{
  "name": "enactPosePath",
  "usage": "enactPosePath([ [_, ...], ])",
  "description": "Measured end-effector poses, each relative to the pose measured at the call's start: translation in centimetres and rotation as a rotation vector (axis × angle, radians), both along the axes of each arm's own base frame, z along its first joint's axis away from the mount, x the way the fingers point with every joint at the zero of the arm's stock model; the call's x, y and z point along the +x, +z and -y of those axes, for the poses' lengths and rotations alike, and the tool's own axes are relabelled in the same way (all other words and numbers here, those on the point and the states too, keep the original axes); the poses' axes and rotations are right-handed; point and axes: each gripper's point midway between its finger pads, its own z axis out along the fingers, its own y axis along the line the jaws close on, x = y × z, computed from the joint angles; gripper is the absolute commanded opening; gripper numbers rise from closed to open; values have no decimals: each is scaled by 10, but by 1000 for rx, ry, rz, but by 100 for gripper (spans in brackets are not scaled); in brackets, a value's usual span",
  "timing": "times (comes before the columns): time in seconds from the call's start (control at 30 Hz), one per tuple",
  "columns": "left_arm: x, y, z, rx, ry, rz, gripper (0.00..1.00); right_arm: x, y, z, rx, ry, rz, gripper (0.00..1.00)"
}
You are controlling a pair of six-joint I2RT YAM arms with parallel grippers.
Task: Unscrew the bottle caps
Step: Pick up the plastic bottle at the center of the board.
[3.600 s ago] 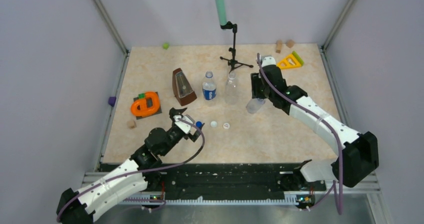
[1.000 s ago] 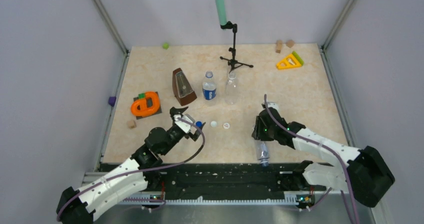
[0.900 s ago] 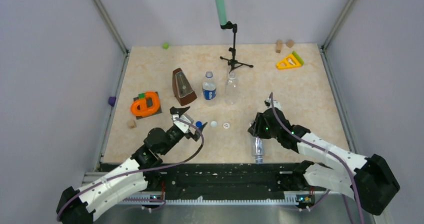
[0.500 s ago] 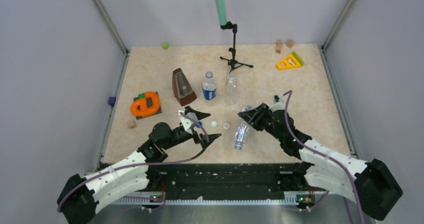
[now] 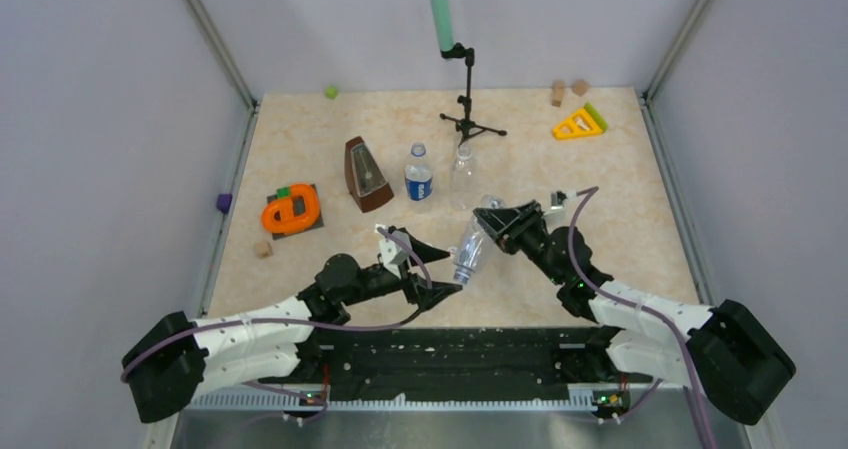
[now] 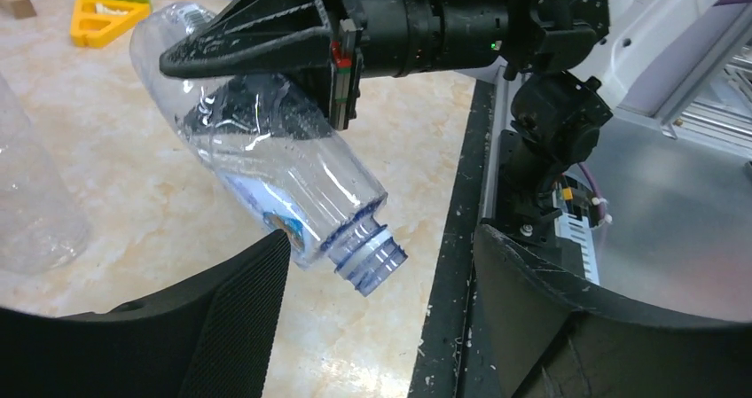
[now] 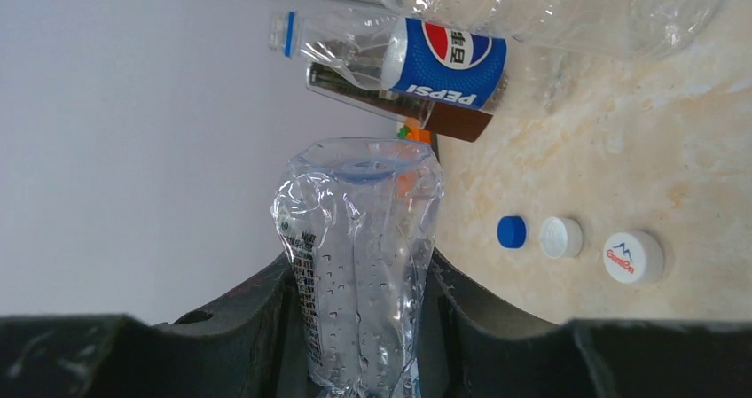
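At left, the left gripper (image 5: 428, 265) reaches out well above the table (image 5: 620, 169). Its jaws stand apart on either side of a threaded bottle neck, and the wrist view shows them touching neither side.

Three loose bottle caps lie in a row on the table, just beside one another: a dark blue cap (image 7: 511, 231), a plain white cap (image 7: 561, 237) and a white cap with a printed logo (image 7: 633, 256).

Farther back, right of a brown metronome (image 5: 366, 174), a bottle with a blue-and-white label (image 5: 418, 179) stands upright. A plain clear bottle (image 5: 462, 181) stands just to its right.

The bluish-tinted bottle (image 5: 466, 254) hangs tilted above the table, its open neck pointing down toward the left gripper. At right, the right gripper (image 5: 497, 221) is clamped around that bottle's body.
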Motion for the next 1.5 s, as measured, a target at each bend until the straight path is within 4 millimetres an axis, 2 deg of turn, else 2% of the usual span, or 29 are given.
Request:
enactPosePath([
  [0.1, 2, -4, 3, 9, 50, -15, 73, 3, 5, 6, 66, -42, -1, 36],
  [0.13, 8, -5, 3, 13, 90, -16, 72, 3, 5, 9, 86, -57, -9, 36],
  [0.23, 8, -8, 9, 27, 130, -12, 68, 6, -1, 17, 131, -108, -44, 37],
  [0.33, 13, -11, 18, 53, 174, -6, 61, 6, -5, 25, 170, -151, -67, 38],
  [0.47, 22, -19, 27, 84, 238, -5, 53, 10, 4, 35, 224, -202, -62, 38],
  [0.57, 26, -30, 28, 114, 280, -12, 53, 11, 12, 39, 269, -223, -58, 38],
  [0.67, 29, -36, 28, 125, 312, -16, 53, 11, 10, 43, 284, -238, -69, 38],
  [0.83, 31, -31, 32, 107, 331, 5, 51, 11, 7, 47, 312, -257, -85, 38],
  [1.03, 30, -9, 37, 36, 345, 44, 47, 9, 0, 51, 330, -269, -108, 39],
  [1.17, 30, -2, 38, 18, 356, 59, 44, 8, 2, 52, 343, -273, -108, 39],
  [1.33, 34, -6, 41, 36, 373, 65, 49, 10, 3, 55, 355, -287, -107, 40],
  [1.5, 37, -19, 41, 77, 390, 59, 47, 11, 4, 56, 367, -293, -109, 41],
])
